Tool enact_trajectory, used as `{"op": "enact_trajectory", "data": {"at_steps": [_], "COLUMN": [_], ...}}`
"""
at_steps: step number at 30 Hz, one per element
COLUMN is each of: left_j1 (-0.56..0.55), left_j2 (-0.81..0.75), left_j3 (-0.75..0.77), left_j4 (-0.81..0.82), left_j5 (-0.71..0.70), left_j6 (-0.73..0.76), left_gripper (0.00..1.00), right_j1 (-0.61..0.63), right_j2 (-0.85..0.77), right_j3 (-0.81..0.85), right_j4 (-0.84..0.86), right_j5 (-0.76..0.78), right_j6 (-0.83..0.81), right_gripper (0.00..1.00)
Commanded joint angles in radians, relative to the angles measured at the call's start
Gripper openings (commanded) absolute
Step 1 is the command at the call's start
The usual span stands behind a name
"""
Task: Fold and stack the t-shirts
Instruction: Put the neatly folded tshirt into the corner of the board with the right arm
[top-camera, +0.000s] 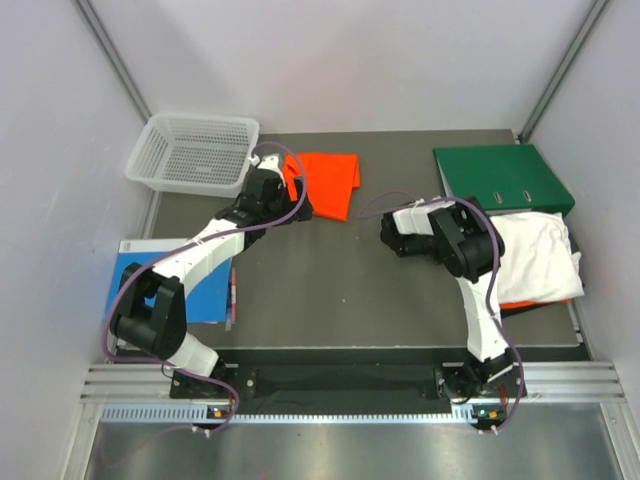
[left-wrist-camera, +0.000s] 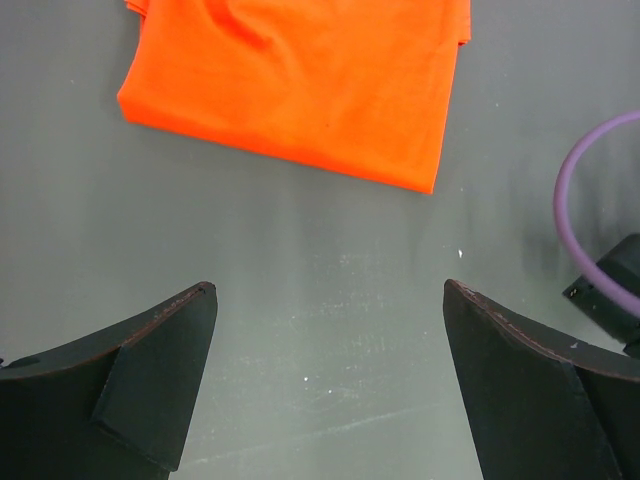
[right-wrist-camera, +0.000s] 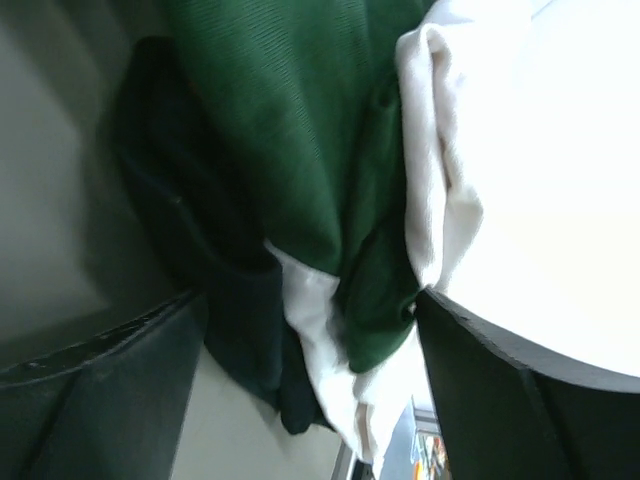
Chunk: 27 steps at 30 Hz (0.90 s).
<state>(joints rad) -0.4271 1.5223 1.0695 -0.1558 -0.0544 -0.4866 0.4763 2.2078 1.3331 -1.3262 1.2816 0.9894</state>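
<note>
Top external view shows the left arm (top-camera: 200, 255) stretched from its base at the near edge diagonally up and right over a corner of the blue book (top-camera: 210, 290). Its wrist ends just beside the folded orange t-shirt (top-camera: 330, 183), which lies flat at the far middle of the worktop (top-camera: 340, 290). From the left wrist, the left pincer (left-wrist-camera: 330, 370) has its 2 fingers wide apart and holds nothing, with bare grey surface between them and the near hem of the orange cloth ahead, not touching. The right arm (top-camera: 478, 310) rises from its base and folds at a bulky black elbow. Its wrist is bent in next to the white t-shirt (top-camera: 540, 255), which is bunched at the right edge below the green binder (top-camera: 503, 177). A strip of orange cloth (top-camera: 520, 303) peeks out beneath the white shirt. From the right wrist, the right pincer (right-wrist-camera: 310, 300) has its fingers standing apart. White folds, green surface and dark cloth (right-wrist-camera: 240, 340) crowd the gap, with the white fabric close against the right finger. A broad bare stretch of worktop lies between the 2 arms. A white basket (top-camera: 150, 160) overhangs the far left corner, the binder fills the far right corner, and pale walls stand close on both sides.
</note>
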Motion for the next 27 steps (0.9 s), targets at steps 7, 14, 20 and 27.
{"op": "enact_trajectory", "data": {"at_steps": [7,14,20,27], "left_j1": [0.001,0.001,0.002,0.001], "left_j2": [-0.047,-0.051,-0.071,-0.099], "left_j3": [-0.017,-0.025,-0.005,0.038], "left_j4": [0.039,0.019,-0.014,-0.063], "left_j5": [0.001,-0.019,-0.054,-0.1], "left_j6": [-0.012,-0.007,0.006,0.031], "left_gripper": [0.99,0.99,0.99,0.99], "right_j1": [-0.03,0.054,0.198,0.343], "right_j2": [-0.007,-0.014,-0.071,-0.083], "right_j3": [0.008,0.049,0.106,0.248], "right_j4": [-0.102,-0.099,0.106,0.275], "right_j5": [0.067,0.03,-0.152,-0.367], "right_j6": [0.003,-0.06,-0.299,-0.463], "right_gripper": [0.0,0.0,0.0,0.0]}}
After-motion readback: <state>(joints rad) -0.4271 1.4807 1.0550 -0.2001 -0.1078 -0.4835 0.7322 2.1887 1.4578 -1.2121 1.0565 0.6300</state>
